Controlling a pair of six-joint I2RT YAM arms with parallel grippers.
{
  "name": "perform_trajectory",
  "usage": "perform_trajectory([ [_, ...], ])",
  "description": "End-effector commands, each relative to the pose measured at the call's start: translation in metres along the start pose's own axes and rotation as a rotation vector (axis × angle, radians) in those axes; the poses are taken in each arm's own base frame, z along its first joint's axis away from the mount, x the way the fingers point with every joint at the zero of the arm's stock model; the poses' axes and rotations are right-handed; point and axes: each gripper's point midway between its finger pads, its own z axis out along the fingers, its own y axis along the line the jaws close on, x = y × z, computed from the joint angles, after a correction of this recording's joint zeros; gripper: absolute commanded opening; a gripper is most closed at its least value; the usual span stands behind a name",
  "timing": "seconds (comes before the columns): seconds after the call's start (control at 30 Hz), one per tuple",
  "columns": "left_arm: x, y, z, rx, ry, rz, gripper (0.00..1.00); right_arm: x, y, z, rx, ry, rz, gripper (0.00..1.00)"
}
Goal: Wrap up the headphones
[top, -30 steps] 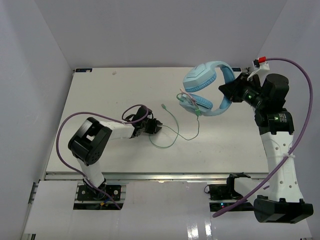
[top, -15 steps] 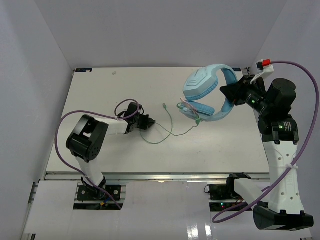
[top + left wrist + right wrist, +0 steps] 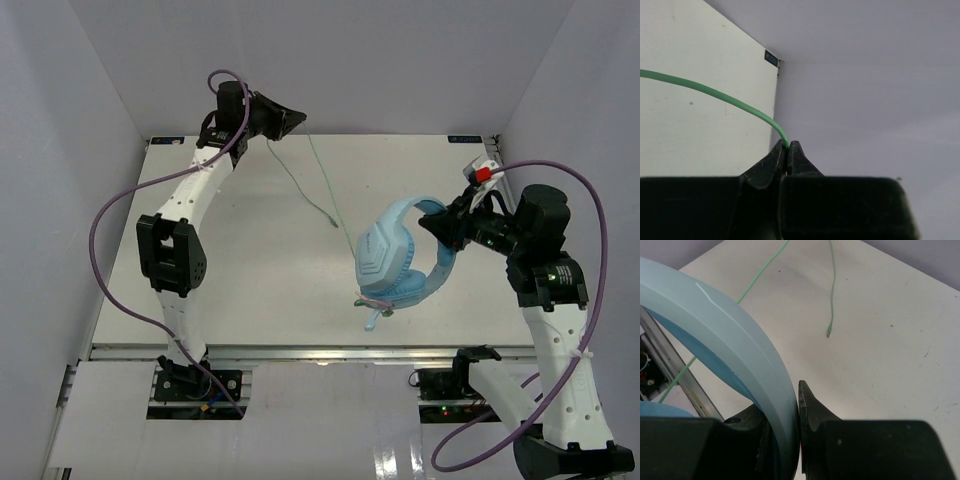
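The light blue headphones (image 3: 395, 265) hang over the table's right middle, earcups toward the front. My right gripper (image 3: 442, 228) is shut on the headband (image 3: 740, 340), which sits between its jaws in the right wrist view (image 3: 796, 390). My left gripper (image 3: 296, 119) is raised high at the back left, shut on the thin pale green cable (image 3: 715, 94), pinched at the fingertips (image 3: 788, 145). The cable (image 3: 318, 170) slants down from it toward the headphones. Its plug (image 3: 333, 226) hangs free, also seen in the right wrist view (image 3: 829, 334).
The white table (image 3: 250, 280) is boxed in by pale walls at the left, back and right. A metal rail (image 3: 300, 350) runs along its front edge. Thick purple arm cables loop beside each arm, left (image 3: 100, 260) and right (image 3: 590, 290).
My left gripper rose from the table's left middle to high at the back left, pulling the cable up. My right gripper carried the headphones from the back right toward the front middle.
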Motion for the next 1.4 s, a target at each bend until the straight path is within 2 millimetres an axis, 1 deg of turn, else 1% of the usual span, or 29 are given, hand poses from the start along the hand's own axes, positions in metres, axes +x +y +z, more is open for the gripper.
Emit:
perform_trajectory([
  [0.0,0.049,-0.015,0.01,0.013,0.201,0.07,0.0,0.008,0.009,0.008,-0.038,0.026,-0.057,0.08],
  [0.07,0.059,-0.024,0.012,0.035,0.221,0.093,0.0,0.016,0.001,0.015,0.002,0.055,-0.077,0.08],
  [0.13,0.067,-0.044,0.009,0.076,0.22,0.13,0.0,0.024,-0.01,0.025,0.045,0.091,-0.083,0.08],
  [0.2,0.079,-0.058,0.006,0.105,0.224,0.163,0.0,0.026,-0.023,0.035,0.117,0.1,-0.102,0.08],
  [0.23,0.081,-0.066,0.004,0.117,0.213,0.176,0.0,0.028,-0.029,0.042,0.141,0.11,-0.1,0.08],
  [0.3,0.092,-0.086,-0.004,0.149,0.196,0.208,0.0,0.027,-0.039,0.056,0.197,0.118,-0.094,0.08],
  [0.33,0.091,-0.094,-0.009,0.155,0.17,0.217,0.0,0.026,-0.042,0.063,0.226,0.12,-0.098,0.08],
  [0.4,0.102,-0.109,-0.02,0.17,0.131,0.252,0.0,0.029,-0.056,0.076,0.319,0.14,-0.111,0.08],
  [0.43,0.104,-0.111,-0.023,0.171,0.112,0.264,0.0,0.032,-0.065,0.078,0.39,0.15,-0.123,0.08],
  [0.5,0.109,-0.133,-0.041,0.213,0.057,0.285,0.0,0.039,-0.077,0.09,0.472,0.149,-0.131,0.08],
  [0.53,0.112,-0.138,-0.046,0.229,0.04,0.288,0.0,0.04,-0.081,0.093,0.522,0.14,-0.133,0.08],
  [0.6,0.118,-0.138,-0.053,0.226,0.027,0.285,0.0,0.04,-0.09,0.097,0.595,0.109,-0.118,0.08],
  [0.63,0.12,-0.147,-0.064,0.244,0.007,0.291,0.0,0.035,-0.098,0.096,0.651,0.072,-0.105,0.08],
  [0.67,0.122,-0.143,-0.067,0.235,-0.001,0.295,0.0,0.033,-0.102,0.097,0.671,0.058,-0.095,0.08],
  [0.7,0.123,-0.144,-0.074,0.237,-0.016,0.3,0.0,0.031,-0.106,0.098,0.692,0.047,-0.083,0.08],
  [0.73,0.121,-0.154,-0.088,0.266,-0.044,0.309,0.0,0.032,-0.11,0.099,0.716,0.044,-0.07,0.08],
  [0.77,0.122,-0.148,-0.089,0.258,-0.049,0.311,0.0,0.035,-0.113,0.102,0.716,0.053,-0.065,0.08],
  [0.8,0.119,-0.154,-0.102,0.275,-0.075,0.318,0.0,0.037,-0.114,0.104,0.715,0.053,-0.049,0.08],
  [0.87,0.118,-0.15,-0.112,0.273,-0.09,0.324,0.0,0.044,-0.122,0.108,0.718,0.064,-0.011,0.08],
  [0.9,0.118,-0.152,-0.119,0.28,-0.096,0.325,0.0,0.047,-0.125,0.11,0.72,0.066,0.013,0.08],
  [1.0,0.129,-0.157,-0.142,0.314,-0.068,0.324,0.0,0.048,-0.138,0.117,0.732,0.055,0.08,0.08],
  [1.07,0.144,-0.149,-0.145,0.306,-0.032,0.336,0.0,0.042,-0.147,0.118,0.76,0.038,0.104,0.08],
  [1.17,0.162,-0.13,-0.155,0.281,-0.018,0.349,0.0,0.023,-0.161,0.118,0.837,-0.01,0.133,0.08],
  [1.23,0.168,-0.116,-0.164,0.262,-0.034,0.342,0.0,0.008,-0.172,0.113,0.896,-0.053,0.144,0.08],
  [1.27,0.168,-0.117,-0.173,0.268,-0.06,0.334,0.0,0.0,-0.178,0.111,0.912,-0.079,0.15,0.08],
  [1.3,0.171,-0.117,-0.177,0.281,-0.07,0.328,0.0,-0.004,-0.181,0.112,0.916,-0.092,0.159,0.08],
  [1.37,0.18,-0.104,-0.177,0.266,-0.062,0.317,0.0,-0.011,-0.185,0.114,0.923,-0.105,0.167,0.08],
])
